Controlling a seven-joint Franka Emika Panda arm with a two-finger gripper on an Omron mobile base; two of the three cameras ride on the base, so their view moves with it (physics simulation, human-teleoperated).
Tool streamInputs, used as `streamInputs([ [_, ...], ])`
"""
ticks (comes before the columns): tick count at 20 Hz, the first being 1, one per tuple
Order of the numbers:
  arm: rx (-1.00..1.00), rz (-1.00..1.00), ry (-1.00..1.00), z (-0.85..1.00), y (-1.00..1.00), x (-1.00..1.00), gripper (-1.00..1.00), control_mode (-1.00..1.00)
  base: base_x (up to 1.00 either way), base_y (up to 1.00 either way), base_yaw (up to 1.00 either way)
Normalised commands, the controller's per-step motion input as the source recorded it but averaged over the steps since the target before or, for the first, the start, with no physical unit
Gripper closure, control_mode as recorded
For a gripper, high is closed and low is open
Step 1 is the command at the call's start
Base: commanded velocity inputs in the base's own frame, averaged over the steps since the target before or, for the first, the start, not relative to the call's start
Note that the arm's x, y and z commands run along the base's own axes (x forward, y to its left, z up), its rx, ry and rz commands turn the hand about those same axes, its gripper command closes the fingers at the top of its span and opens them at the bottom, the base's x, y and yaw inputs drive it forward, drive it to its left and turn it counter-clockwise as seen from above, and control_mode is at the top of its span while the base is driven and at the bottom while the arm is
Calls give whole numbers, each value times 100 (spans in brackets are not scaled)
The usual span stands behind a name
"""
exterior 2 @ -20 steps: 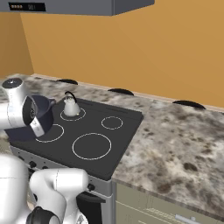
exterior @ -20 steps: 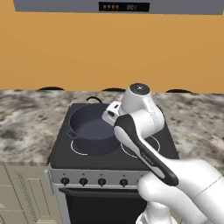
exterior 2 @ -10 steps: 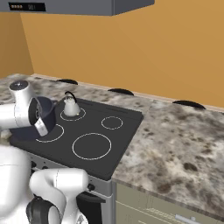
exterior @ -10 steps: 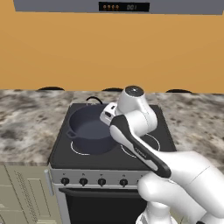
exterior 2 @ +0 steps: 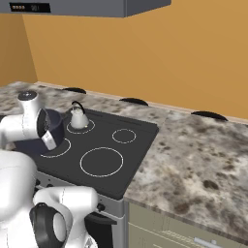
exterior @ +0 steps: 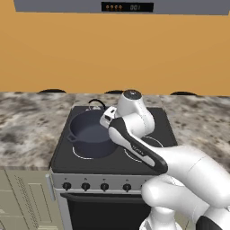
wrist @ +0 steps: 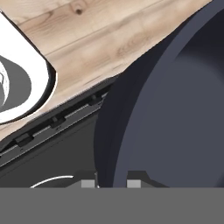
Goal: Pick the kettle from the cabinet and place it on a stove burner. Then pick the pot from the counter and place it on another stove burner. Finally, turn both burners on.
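Observation:
The dark navy pot [exterior: 90,134] sits over the front-left burner ring of the black cooktop [exterior: 164,121]. I cannot tell whether it rests on the glass. My gripper [exterior: 108,121] is shut on the pot's right rim. In the hand view the pot [wrist: 175,109] wall runs down between my fingertips, with the gripper [wrist: 110,183] shut on it. From the right base view the pot [exterior 2: 57,127] is partly behind my gripper [exterior 2: 48,138]. The small silver kettle [exterior 2: 77,117] stands on the back-left burner. Its black handle [exterior: 95,102] peeks over the pot.
Two white burner rings lie bare on the right: a large front one [exterior 2: 101,150] and a small back one [exterior 2: 124,130]. Black knobs [exterior: 85,186] line the stove front. Marble counter [exterior 2: 193,155] flanks the stove, and a range hood [exterior: 126,6] hangs above.
My hand and the pot it holds have shifted slightly toward the stove's back and a little lower. The kettle has stayed in place.

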Motion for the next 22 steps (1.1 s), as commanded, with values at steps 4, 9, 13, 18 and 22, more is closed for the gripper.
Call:
streamInputs([
  [4, 0, 0, 1, -16, 3, 22, 100, -100, 0, 0, 0],
  [9, 0, 0, 0, -15, 2, 18, 100, -100, 0, 0, 0],
  [13, 0, 0, 0, -17, 2, 9, 100, -100, 0, 0, 0],
  [18, 0, 0, 0, -16, 1, 3, 100, -100, 0, 0, 0],
  [22, 0, 0, 0, -11, 1, 4, 100, -100, 0, 0, 0],
])
